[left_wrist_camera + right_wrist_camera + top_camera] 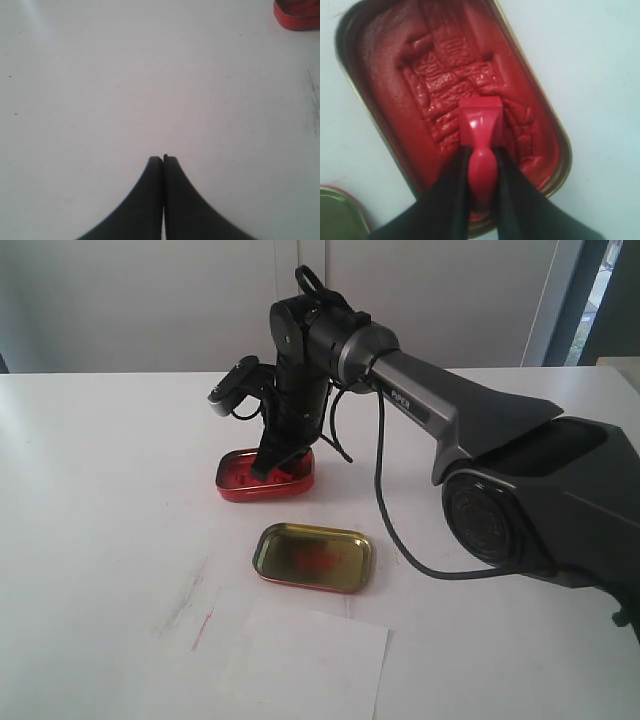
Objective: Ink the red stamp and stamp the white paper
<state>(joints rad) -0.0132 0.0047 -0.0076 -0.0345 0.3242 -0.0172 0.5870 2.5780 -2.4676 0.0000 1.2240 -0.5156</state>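
The right gripper [481, 150] clamps red stamp [480, 117] — base in ink tin [561, 150]

The red stamp [479, 125] is showing as smooth, glossy plastic, catching a bright highlight on its handle. The red ink paste [445, 80] is looking thick, wet and rough, pressed into ridged marks. The tin [564, 150] around it is showing a thin metal rim with a dull golden sheen. The lid [313, 557] is gleaming as gold-toned metal, smeared with red inside. The white paper [310, 665] is lying matt and thin. The table [100, 490] is appearing smooth and white with a soft sheen — faint red streaks [205, 625] are marking it. The fingers [447, 200] of the right gripper [482, 148] and of the left gripper [163, 160] are looking matt black.
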